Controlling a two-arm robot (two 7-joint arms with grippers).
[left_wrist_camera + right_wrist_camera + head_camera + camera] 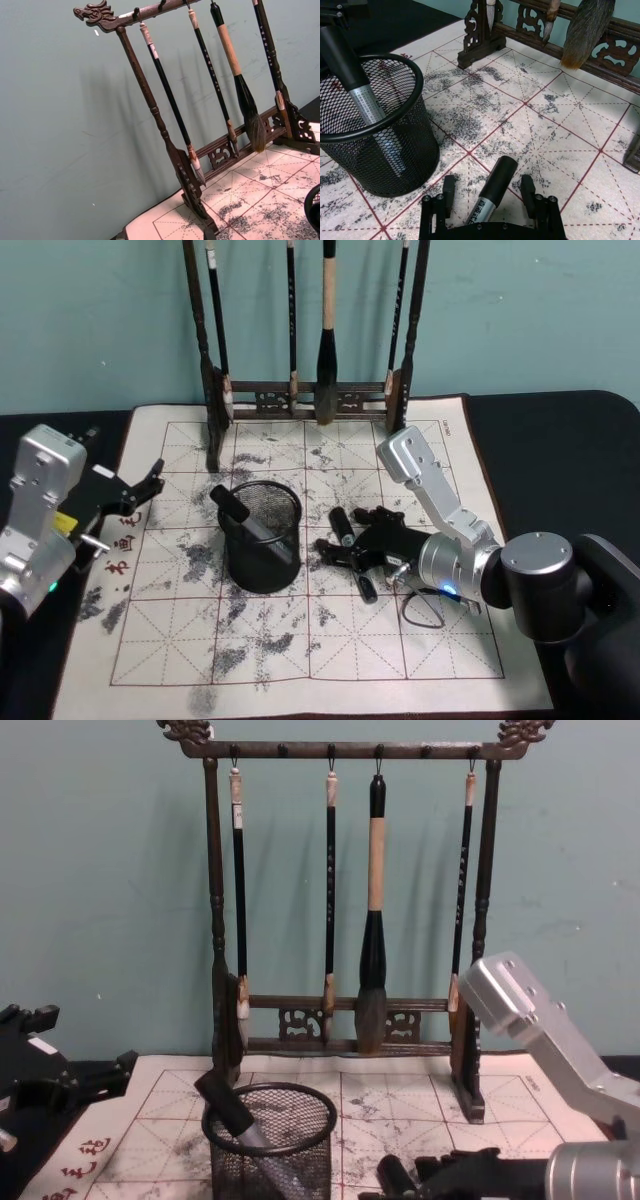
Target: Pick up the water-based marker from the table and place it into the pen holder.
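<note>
The marker (492, 192) lies flat on the gridded paper mat (560, 130) just beside the pen holder (405, 155), its black cap pointing away from the wrist and its grey printed barrel running back under it. The right gripper (488, 181) is low over it, open, one finger on each side and neither visibly touching. It looks light, stiff and smooth-sided, so it could roll or slip; the grey barrel behind the cap seems the best place to pinch, near the middle, so it lifts level. A second marker (350, 70) leans inside the holder, leaving room beside it. The left gripper (140, 490) hangs over the mat's left edge, open and empty.
</note>
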